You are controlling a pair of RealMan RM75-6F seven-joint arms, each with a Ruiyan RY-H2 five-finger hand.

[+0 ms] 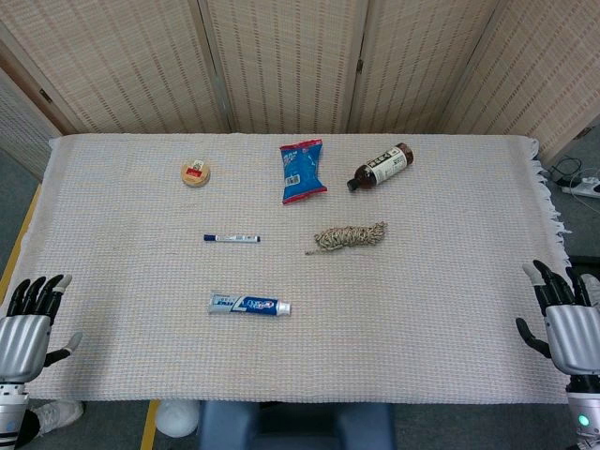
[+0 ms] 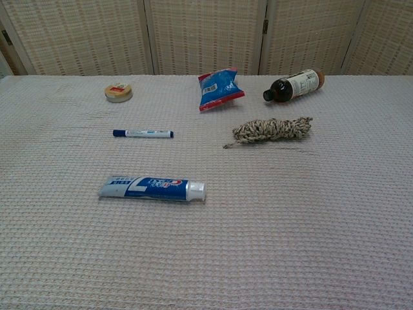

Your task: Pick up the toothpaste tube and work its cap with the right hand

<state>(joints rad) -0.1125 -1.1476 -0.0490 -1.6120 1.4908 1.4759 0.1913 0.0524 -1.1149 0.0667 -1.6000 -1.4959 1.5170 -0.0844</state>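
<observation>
Both hands spread, empty, head view only: left hand (image 1: 26, 328), right hand (image 1: 567, 328); toothpaste tube (image 2: 153, 188) untouched.

Both arms run off the bottom edge of the head view, so only the left hand (image 1: 28, 323) and the right hand (image 1: 567, 323) show, and the chest view shows neither. The small print on the toothpaste tube (image 2: 153, 188) and on the dark bottle's (image 2: 294, 84) label is too small to read. The table's (image 2: 322, 258) near edge is cut off in the chest view.
</observation>
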